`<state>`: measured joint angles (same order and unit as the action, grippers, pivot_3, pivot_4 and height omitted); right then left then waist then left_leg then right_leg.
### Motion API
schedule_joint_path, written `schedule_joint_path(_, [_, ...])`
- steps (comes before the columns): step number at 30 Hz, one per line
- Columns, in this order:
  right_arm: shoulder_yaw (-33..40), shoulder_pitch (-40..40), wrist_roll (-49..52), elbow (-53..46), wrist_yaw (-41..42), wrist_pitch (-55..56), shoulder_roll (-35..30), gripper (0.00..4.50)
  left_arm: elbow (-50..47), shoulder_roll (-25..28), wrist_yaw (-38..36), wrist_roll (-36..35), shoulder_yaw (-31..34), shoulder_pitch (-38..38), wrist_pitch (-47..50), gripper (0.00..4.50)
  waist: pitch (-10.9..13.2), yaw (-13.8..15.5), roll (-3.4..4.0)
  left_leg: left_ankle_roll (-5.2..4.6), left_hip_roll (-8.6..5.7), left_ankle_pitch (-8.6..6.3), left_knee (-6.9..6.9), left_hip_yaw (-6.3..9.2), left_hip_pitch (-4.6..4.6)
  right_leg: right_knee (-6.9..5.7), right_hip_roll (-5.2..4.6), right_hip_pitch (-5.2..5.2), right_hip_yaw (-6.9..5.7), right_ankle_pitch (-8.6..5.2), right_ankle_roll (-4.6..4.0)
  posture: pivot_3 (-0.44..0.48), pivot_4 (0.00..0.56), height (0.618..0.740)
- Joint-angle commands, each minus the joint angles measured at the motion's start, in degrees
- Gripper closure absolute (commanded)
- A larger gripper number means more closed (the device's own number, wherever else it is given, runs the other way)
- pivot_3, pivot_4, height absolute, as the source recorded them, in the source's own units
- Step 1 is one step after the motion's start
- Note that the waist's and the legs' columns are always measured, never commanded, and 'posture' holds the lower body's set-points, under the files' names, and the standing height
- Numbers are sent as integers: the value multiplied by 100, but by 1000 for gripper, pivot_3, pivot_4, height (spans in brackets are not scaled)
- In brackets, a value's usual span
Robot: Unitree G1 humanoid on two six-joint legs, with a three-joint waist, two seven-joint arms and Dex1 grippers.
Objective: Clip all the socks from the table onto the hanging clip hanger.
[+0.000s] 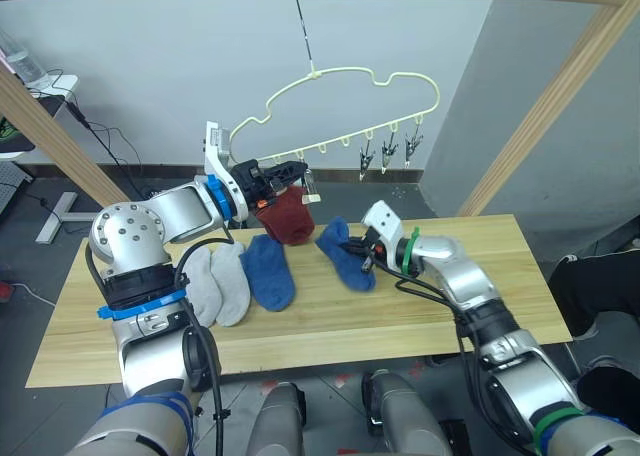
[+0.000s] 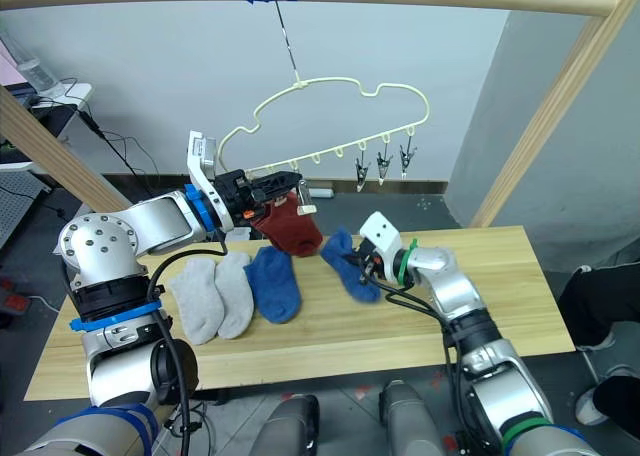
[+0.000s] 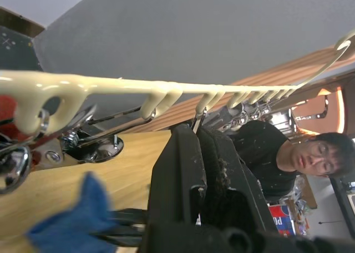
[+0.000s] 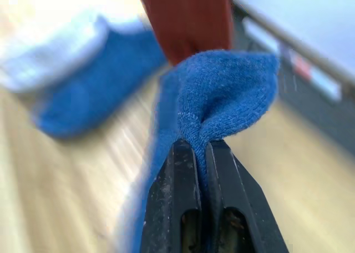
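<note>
The pale yellow clip hanger [image 1: 345,74] hangs from the wooden pole by its hook. My left gripper [image 1: 287,170] is raised to the hanger's left end and is shut on one of its metal clips [image 3: 196,121]. A rust red sock [image 1: 289,217] hangs just below those fingertips. My right gripper [image 1: 363,252] is low over the table [image 1: 430,316], shut on the edge of a blue sock [image 4: 222,92] that it holds slightly lifted. A second blue sock [image 1: 271,272] and two light grey socks [image 1: 218,284] lie flat side by side on the left.
The round wooden pole frame [image 1: 545,106] stands around the table, with slanted legs on both sides. Three empty clips [image 1: 388,153] hang at the hanger's right end. A person [image 3: 302,153] sits beyond the table's right end.
</note>
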<state>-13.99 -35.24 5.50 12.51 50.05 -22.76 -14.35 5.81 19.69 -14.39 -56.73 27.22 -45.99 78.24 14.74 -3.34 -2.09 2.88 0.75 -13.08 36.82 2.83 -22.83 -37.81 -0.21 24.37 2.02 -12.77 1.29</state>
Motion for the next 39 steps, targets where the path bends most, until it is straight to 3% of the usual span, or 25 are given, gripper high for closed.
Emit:
schedule_joint_path(1, [-55, 156, 338, -1149, 402, -310, -257, 4462, 158, 59, -16, -78, -19, -15, 218, 4500, 0, 6, 1, 0, 1, 0, 0, 2, 2, -1, 1, 0, 0, 0, 0, -13, 263, 740])
schedule_joint_path(6, [-304, 121, 317, -1960, 523, -278, -555, 4462, 338, 1, 36, -52, -59, -144, 153, 4500, 3, 7, 2, 0, -5, 0, 1, -4, 0, 5, -1, -1, -3, 0, 1, -28, 261, 740])
schedule_joint_path(39, [-222, -330, 332, -1437, 145, -128, -317, 4462, -55, 119, -310, -67, -317, 84, 169, 4500, 3, 11, 1, 1, -2, 0, -15, -4, -6, 22, -3, 3, 0, -1, 1, -15, 258, 740])
